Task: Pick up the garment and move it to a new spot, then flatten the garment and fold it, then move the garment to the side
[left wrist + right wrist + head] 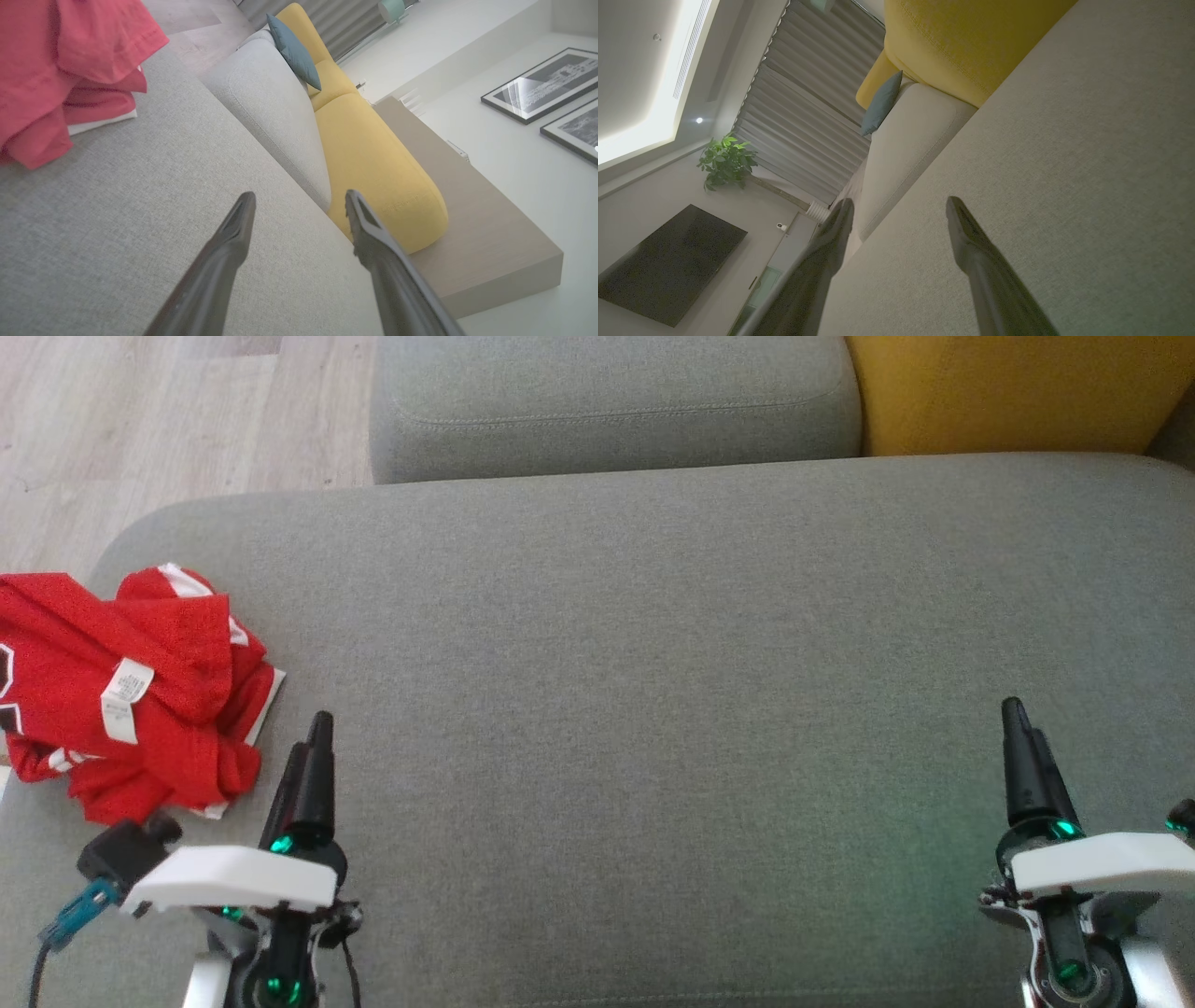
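Note:
A crumpled red garment point(140, 691) with white trim and a white label lies at the left end of the grey cushion point(653, 663). The left wrist view has the garment point(60, 70) at its upper left. My left gripper point(313, 737) hovers just right of the garment and a little nearer, apart from it. Its jaws stand open with nothing between them, seen from the wrist as the left gripper point(299, 200). Far to the right, my right gripper point(1022, 719) is over bare cushion. From its own wrist the right gripper point(899, 207) also stands open and empty.
Behind the big cushion sit a smaller grey cushion point(607, 401) and a yellow one point(1008, 392). Wooden floor point(140, 420) lies beyond the sofa at the upper left. A blue pillow point(294, 49) leans on the yellow sofa back.

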You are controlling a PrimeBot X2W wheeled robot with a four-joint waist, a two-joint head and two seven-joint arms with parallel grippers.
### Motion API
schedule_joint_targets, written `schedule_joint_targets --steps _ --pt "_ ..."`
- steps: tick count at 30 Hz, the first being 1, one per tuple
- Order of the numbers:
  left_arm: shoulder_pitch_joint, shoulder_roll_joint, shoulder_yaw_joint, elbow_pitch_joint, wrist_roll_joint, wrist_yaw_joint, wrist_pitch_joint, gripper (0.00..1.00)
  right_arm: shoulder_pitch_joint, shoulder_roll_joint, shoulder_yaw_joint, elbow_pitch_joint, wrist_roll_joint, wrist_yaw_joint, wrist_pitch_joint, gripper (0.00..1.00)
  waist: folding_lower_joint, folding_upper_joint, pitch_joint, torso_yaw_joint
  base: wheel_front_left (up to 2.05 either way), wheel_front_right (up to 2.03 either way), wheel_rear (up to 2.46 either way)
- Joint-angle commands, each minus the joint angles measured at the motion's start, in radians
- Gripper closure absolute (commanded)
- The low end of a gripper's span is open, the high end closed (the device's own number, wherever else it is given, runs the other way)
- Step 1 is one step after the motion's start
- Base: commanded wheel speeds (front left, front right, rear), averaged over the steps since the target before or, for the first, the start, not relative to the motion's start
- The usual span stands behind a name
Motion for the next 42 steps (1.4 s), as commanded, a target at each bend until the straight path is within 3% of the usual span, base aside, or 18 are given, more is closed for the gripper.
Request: schedule_joint_targets --steps 1,42 --pt "-0.064 0.018 0.006 -0.041 0.034 0.001 -0.013 0.0 -0.039 -0.027 0.014 -0.043 -0.031 0.002 -0.01 0.0 0.0 -0.0001 0.0 0.0 0.0 0.0 0.0" --pt "-0.067 0.09 -0.082 -0.058 0.591 0.092 -0.133 0.0 0.01 -0.012 0.048 -0.103 -0.565 0.003 -0.017 0.0 0.0 -0.0001 -0.004 0.003 0.0 0.0 0.0"
